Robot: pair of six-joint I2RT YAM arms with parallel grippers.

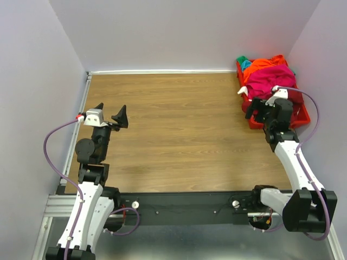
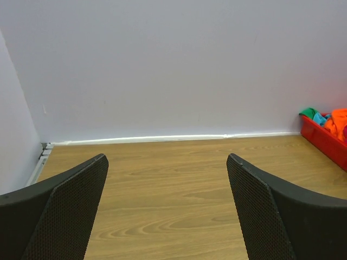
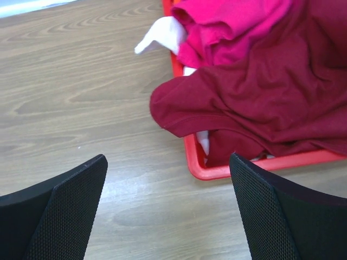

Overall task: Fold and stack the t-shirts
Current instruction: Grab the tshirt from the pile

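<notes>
The t-shirts lie heaped in a red plastic bin (image 1: 255,122) at the back right of the table. A magenta shirt (image 1: 268,80) is on top, an orange one (image 1: 265,64) behind it, with teal and green cloth (image 1: 245,63) at the far end. In the right wrist view a dark maroon shirt (image 3: 260,92) spills over the bin's rim (image 3: 203,168) beside the magenta shirt (image 3: 227,27). My right gripper (image 3: 168,208) is open and empty above the table at the bin's near corner. My left gripper (image 1: 111,112) is open and empty at the left of the table, far from the shirts.
A white cloth piece (image 3: 160,35) pokes out at the bin's left rim. The wooden table (image 1: 179,130) is walled in by pale lilac walls at the left, back and right. In the left wrist view the bin (image 2: 325,142) shows at the far right.
</notes>
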